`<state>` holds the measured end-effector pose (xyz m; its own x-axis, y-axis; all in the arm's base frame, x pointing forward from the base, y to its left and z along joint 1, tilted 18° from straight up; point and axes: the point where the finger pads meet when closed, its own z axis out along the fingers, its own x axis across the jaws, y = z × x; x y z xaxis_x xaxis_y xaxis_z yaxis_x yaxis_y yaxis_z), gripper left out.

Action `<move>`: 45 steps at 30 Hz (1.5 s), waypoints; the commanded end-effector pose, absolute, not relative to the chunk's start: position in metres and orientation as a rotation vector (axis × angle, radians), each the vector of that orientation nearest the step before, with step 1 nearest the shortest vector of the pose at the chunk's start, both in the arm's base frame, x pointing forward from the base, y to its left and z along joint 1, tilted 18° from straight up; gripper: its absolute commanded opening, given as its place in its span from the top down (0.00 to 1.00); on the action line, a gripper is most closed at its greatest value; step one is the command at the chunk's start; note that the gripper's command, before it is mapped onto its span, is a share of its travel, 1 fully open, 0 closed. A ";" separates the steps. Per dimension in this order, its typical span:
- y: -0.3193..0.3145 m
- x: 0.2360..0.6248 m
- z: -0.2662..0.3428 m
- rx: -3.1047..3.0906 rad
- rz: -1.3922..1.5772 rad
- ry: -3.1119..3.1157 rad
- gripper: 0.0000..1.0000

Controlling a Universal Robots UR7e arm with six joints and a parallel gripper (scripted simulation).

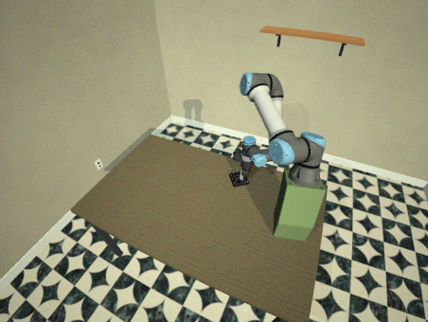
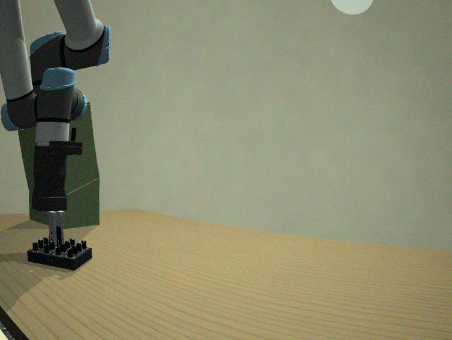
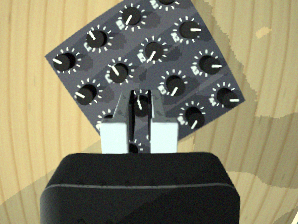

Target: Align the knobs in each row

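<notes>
The knob box (image 1: 233, 183) (image 2: 52, 258) (image 3: 167, 24) stands on the table, its name side toward lower left in the wrist view. My gripper (image 1: 241, 180) (image 2: 56, 243) (image 3: 141, 105) points down and is shut on knob C3 (image 3: 143, 106), whose line points up and slightly left there. C1 (image 3: 97, 39) and C2 (image 3: 119, 74) point more to upper left. Row B knobs B1 (image 3: 132, 17) to B3 (image 3: 193, 115) point lower left. A2 (image 3: 188, 29), A3 (image 3: 208, 63) and A4 (image 3: 226, 95) point right. D1 (image 3: 65, 62) and D2 (image 3: 87, 94) point left. My fingers hide C4 and partly D3 and D4.
Neighbouring knobs stand close around my fingers. The wood-grained table top (image 1: 189, 213) (image 2: 225, 290) extends around the box. The green pedestal (image 1: 298, 213) (image 2: 90, 165) under the arm stands nearby. A wall shelf (image 1: 312, 35) hangs high behind the arm.
</notes>
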<state>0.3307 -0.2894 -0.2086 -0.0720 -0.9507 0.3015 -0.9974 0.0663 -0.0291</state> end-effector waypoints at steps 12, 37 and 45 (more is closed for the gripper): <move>-0.292 0.332 -0.208 2.181 0.312 -1.915 0.70; -0.291 0.331 -0.208 2.218 0.303 -1.867 0.70; -0.291 0.331 -0.208 2.218 0.303 -1.867 0.54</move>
<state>0.3309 -0.2889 -0.2089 0.1702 -0.9393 0.2978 -0.9854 -0.1655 0.0411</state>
